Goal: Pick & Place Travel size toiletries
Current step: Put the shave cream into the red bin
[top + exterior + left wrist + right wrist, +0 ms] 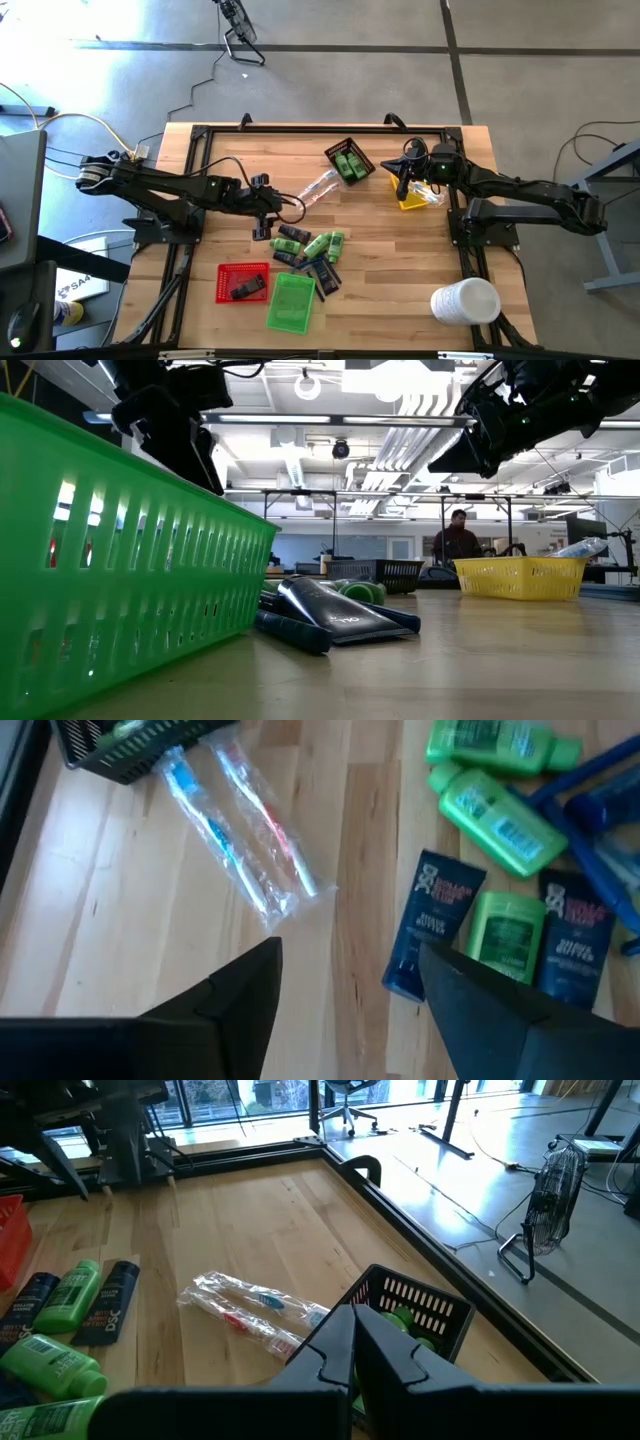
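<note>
2 wrapped toothbrushes (240, 825), 4 trays (243, 282)

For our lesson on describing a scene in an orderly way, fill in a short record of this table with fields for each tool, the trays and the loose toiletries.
left tool: left tool open, empty, above the table beside the dark tubes
right tool: right tool shut, empty, near the black tray
black tray: holds green bottles
yellow tray: yellow tray under the right arm
red tray: red tray holds a dark item
green tray: green tray looks empty
loose items: wrapped toothbrushes, green bottles at table centre
</note>
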`<action>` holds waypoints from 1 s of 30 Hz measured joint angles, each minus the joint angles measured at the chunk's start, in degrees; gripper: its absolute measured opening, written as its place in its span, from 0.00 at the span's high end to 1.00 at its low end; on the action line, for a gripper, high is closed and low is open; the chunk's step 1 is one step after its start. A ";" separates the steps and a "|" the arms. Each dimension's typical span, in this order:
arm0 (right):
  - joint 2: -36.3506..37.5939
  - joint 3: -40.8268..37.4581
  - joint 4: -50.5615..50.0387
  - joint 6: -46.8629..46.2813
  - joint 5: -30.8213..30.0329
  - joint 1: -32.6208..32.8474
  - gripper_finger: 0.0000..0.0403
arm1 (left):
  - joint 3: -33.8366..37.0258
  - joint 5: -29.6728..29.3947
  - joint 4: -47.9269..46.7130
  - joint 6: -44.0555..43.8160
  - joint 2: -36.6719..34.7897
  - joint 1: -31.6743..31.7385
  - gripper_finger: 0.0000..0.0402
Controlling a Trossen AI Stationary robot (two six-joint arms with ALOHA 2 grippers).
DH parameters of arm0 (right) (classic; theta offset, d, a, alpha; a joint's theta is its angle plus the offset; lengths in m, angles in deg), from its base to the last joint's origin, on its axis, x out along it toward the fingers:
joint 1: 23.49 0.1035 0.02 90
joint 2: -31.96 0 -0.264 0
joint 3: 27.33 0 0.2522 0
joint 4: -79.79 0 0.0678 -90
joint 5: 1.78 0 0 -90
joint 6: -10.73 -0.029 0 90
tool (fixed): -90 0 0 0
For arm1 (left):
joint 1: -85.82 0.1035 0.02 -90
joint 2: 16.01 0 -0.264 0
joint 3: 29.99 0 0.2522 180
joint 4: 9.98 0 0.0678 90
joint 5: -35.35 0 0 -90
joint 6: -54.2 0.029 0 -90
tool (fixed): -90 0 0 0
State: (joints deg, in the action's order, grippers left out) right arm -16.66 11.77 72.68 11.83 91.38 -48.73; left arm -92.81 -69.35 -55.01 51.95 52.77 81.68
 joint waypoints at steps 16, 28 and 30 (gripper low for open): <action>-0.02 0.04 -0.02 0.00 0.00 0.00 0.99 | 0.00 5.46 1.93 3.54 12.50 0.00 0.43; -0.04 0.04 -0.05 0.00 0.00 0.00 0.99 | 0.00 7.96 5.18 5.72 22.07 0.00 0.43; -0.04 0.04 -0.17 0.00 0.00 0.00 0.99 | 0.00 7.99 6.17 6.33 23.03 -0.01 0.43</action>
State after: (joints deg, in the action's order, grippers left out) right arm -16.71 11.81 72.51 11.83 91.38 -48.72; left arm -92.80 -61.36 -48.84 58.27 75.80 81.67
